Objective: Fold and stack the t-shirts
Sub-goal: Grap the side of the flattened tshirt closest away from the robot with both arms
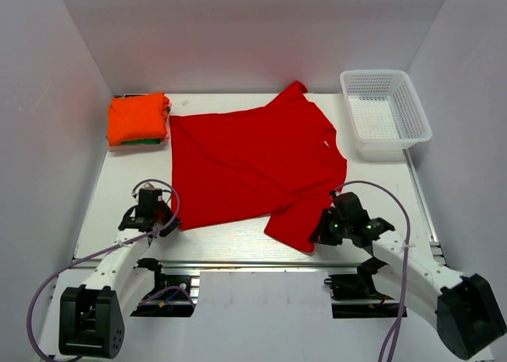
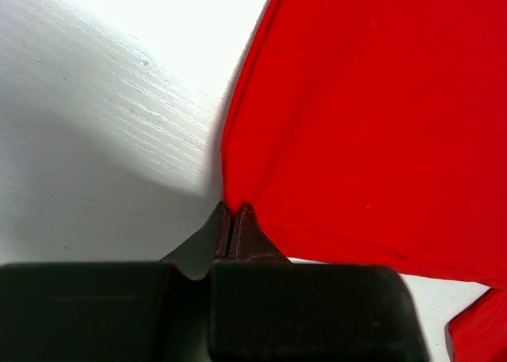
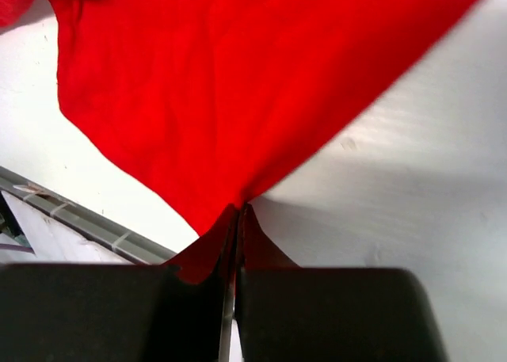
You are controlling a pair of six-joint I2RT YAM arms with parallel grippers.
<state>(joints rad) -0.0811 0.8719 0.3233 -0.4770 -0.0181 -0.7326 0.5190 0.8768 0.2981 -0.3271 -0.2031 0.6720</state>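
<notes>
A bright red t-shirt (image 1: 253, 164) lies spread across the middle of the table, with a small white tag (image 1: 325, 144) near its right side. My left gripper (image 1: 169, 223) is at the shirt's near left corner. In the left wrist view that gripper (image 2: 230, 208) is shut, pinching the edge of the red t-shirt (image 2: 372, 124). My right gripper (image 1: 319, 237) is at the near right sleeve. In the right wrist view it (image 3: 242, 209) is shut on a point of the red t-shirt (image 3: 238, 85). A folded orange t-shirt (image 1: 139, 118) rests on a folded green one (image 1: 146, 142) at the back left.
A white mesh basket (image 1: 386, 108) stands at the back right. White walls close the table in on three sides. A metal rail (image 1: 253, 261) runs along the near edge, also seen in the right wrist view as a rail (image 3: 87, 223).
</notes>
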